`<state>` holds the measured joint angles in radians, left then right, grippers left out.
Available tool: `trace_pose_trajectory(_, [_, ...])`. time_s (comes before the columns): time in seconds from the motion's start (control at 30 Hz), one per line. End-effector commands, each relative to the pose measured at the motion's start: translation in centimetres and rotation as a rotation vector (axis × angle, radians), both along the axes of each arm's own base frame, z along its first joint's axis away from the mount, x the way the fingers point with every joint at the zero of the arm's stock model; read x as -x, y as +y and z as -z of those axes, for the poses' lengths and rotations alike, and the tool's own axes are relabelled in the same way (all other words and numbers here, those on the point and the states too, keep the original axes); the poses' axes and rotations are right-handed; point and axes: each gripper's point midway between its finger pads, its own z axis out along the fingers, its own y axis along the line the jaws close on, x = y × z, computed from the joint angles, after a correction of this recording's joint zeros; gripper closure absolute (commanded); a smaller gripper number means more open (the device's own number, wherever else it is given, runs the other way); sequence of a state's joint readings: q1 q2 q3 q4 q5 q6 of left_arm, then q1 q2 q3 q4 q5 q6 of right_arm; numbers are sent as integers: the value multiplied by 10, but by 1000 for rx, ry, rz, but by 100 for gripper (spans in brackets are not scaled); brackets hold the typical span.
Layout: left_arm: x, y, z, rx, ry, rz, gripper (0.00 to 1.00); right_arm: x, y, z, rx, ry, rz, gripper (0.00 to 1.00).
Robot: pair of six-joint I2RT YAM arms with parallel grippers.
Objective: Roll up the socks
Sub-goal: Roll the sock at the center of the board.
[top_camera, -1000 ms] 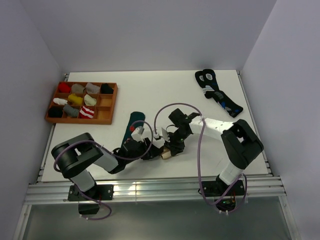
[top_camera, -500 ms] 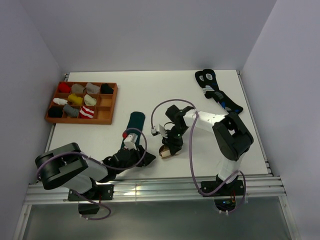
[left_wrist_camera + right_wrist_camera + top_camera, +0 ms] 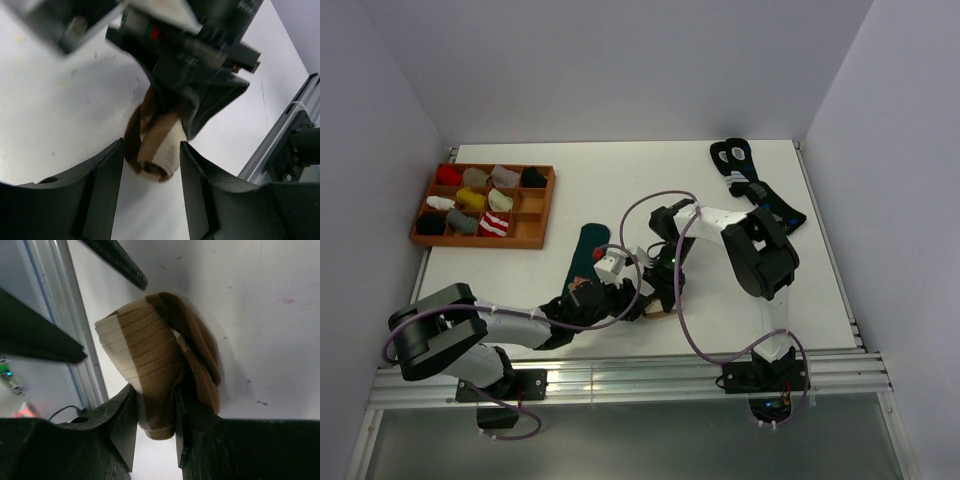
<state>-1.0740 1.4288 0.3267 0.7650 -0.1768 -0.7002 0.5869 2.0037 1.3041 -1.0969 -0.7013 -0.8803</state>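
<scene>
We are viewing the table from above. There both arms are crossing over the brown sock and hiding most of it. The wooden tray is lying well to the left of that sock. The black socks are lying well behind it to the right. The dark green sock is lying near its left, partly covered by the left arm. The right gripper is pinching the sock's rolled body tightly. The left gripper is spread wide, straddling the roll's cream end; we cannot tell whether it is touching.
</scene>
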Motion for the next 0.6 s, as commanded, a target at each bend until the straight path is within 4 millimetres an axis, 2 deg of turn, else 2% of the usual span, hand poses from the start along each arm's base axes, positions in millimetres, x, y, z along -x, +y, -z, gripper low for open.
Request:
trace_pose_trajectory(0.0, [-9, -10, -6, -85, -87, 42, 46, 13, -37, 30, 179, 49, -70, 92])
trace_pose_trajectory(0.2, [-10, -20, 1, -104, -81, 106, 46, 11, -35, 28, 181, 59, -61, 92])
trace_pose_trajectory(0.4, [-4, -31, 0, -61, -69, 175, 46, 6, -32, 29, 184, 56, -48, 92])
trace_pose_trajectory(0.57, [-2, -32, -4, -7, -53, 161, 46, 4, -30, 30, 182, 52, -37, 92])
